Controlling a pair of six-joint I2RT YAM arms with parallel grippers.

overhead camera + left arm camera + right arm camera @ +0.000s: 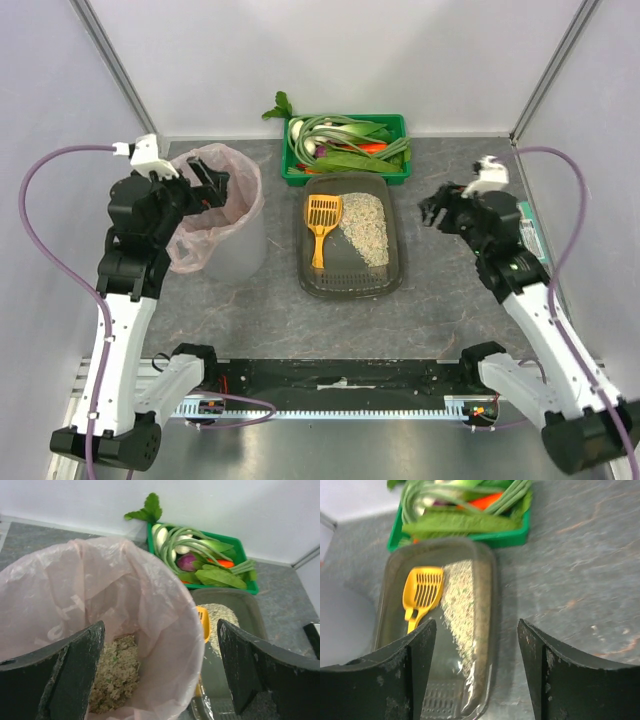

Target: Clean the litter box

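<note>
Left jaws are standing wide open and holding nothing. They are hanging over the bin (240, 255). Inside its pink bag (100, 590), some litter (117, 675) is lying at the bottom.

Right jaws are standing open too, not quite as wide, and are gripping nothing. They are hanging over the bench (450, 300), to the right of the litter box (335, 275), and are not touching it.

The litter box is sitting in the middle of the bench, between the bin and the right arm (520, 280). The bin is standing just beside it on the left. A pale heap (368, 228) of litter is lying along the box's right side, and its left side is showing bare. A yellow scoop (321, 225) is lying in the box at the far left, with its handle pointing to the near end.

A green crate (400, 125) of vegetables (345, 140) is sitting just behind the box, by the back wall.
</note>
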